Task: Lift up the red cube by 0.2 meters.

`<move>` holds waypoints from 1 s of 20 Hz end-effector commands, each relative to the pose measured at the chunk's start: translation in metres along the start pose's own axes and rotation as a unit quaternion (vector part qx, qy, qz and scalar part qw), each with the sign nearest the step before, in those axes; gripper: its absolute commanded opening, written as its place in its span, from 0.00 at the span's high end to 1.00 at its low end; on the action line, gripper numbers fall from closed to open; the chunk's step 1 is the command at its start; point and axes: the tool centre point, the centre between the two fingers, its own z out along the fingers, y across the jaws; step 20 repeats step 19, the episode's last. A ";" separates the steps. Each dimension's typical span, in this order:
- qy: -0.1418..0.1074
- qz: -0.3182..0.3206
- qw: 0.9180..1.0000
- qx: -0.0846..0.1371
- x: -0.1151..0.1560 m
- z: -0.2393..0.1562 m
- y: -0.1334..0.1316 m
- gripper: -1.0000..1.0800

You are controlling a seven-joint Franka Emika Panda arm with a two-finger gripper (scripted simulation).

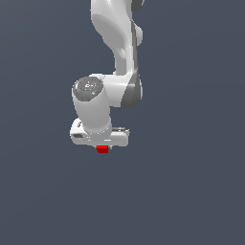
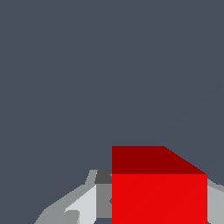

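The red cube [image 1: 102,149] shows just under the white gripper hand in the exterior view, mostly covered by it. In the wrist view the red cube [image 2: 159,192] fills the space between the two grey fingers [image 2: 103,199], and both fingers touch its sides. My gripper [image 1: 102,146] is shut on the cube. The fingertips are hidden behind the hand in the exterior view. I cannot tell how high the cube is above the ground.
The white arm [image 1: 119,43] reaches down from the top of the exterior view. The plain dark grey-blue ground [image 1: 191,191] surrounds it, with no other objects in view.
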 end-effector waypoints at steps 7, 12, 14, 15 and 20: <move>0.000 0.000 1.000 0.000 0.001 -0.067 0.000 1.00; 0.000 0.000 1.000 0.000 0.002 -0.083 0.000 1.00; 0.000 0.000 1.000 0.000 0.002 -0.084 0.000 1.00; 0.000 0.000 1.000 0.000 0.002 -0.084 0.000 1.00; 0.000 0.000 1.000 0.000 0.003 -0.080 0.000 1.00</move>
